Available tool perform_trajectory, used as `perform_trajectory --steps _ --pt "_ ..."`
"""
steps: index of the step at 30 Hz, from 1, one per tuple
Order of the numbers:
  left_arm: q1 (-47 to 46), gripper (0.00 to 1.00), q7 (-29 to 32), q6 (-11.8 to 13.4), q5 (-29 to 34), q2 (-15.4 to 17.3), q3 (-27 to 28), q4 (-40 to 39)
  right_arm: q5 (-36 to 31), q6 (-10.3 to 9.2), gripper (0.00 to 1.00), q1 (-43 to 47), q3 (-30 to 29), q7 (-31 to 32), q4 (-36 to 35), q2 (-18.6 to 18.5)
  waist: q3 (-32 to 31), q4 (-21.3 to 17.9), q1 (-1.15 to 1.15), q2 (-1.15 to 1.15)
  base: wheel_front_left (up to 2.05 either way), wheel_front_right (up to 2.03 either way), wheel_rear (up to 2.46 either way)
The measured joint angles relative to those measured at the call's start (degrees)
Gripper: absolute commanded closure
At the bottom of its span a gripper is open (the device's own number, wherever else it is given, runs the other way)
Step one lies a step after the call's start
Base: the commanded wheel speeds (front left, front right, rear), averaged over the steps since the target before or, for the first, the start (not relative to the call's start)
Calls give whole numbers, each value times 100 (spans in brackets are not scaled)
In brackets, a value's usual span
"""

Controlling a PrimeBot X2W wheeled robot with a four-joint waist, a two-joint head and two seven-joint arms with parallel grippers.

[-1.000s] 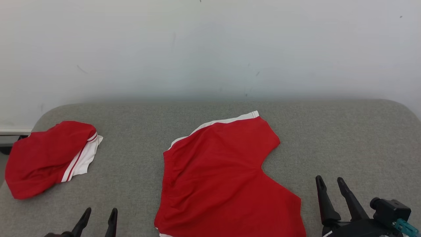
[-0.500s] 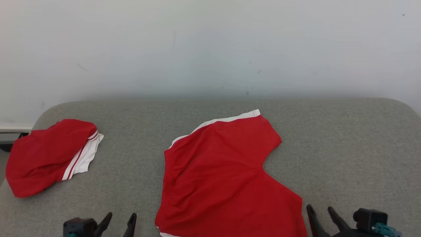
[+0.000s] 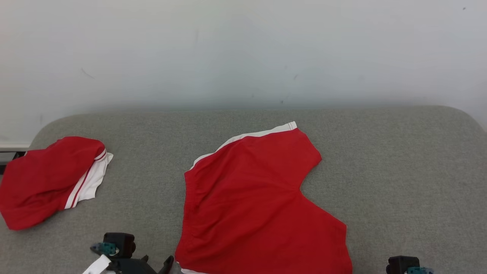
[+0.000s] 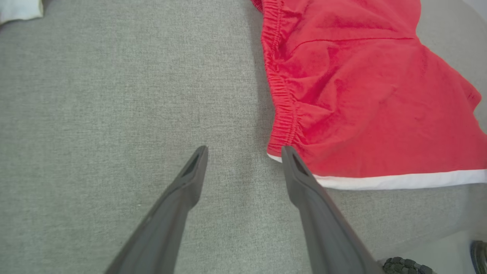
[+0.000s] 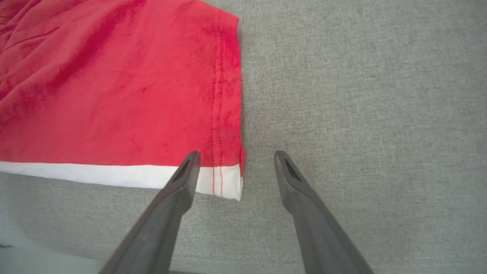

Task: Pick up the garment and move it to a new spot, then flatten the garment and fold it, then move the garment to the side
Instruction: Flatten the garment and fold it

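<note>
The shorts (image 3: 258, 198) are lying spread flat in the middle of the grey cushion (image 3: 399, 160). The waistband is facing left, one leg is reaching toward the far side, and the other is running along the near edge. A second red garment (image 3: 45, 179) is sitting crumpled at the left, well apart.

Over the last second both arms have been drawing back toward the near edge. The left end effector (image 4: 244, 150) has been sliding right, toward the waistband. The fingers of the right end effector (image 5: 236, 154), which were standing clear to the right of the near leg, have been sinking below the head view's bottom edge. The small shift of the cloth in that view is the camera moving; the shorts themselves are staying put.

Both end effectors are now standing wide apart and holding nothing. In the left wrist view, one finger is hanging at the near waistband corner and the other over bare cushion. In the right wrist view, the white-striped hem corner is lying between the fingers. Whether any tip is touching cloth, I cannot tell.

This suggests flattening is finishing and the fold is starting. The arms seem to be lining up to pinch the two near corners and carry that edge toward the far side.
</note>
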Motion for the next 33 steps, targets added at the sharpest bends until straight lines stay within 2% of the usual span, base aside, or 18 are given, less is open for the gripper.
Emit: perform_trajectory --steps 14,33 --pt "-359 0 603 -254 -224 -227 -144 740 -118 -125 0 30 16 691 -171 24 55 -108 0 0 0 0 0" --pt "-613 0 784 -509 -427 -501 -259 1235 -303 -172 0 19 -100 1148 -338 137 133 -164 0 0 0 0 0"
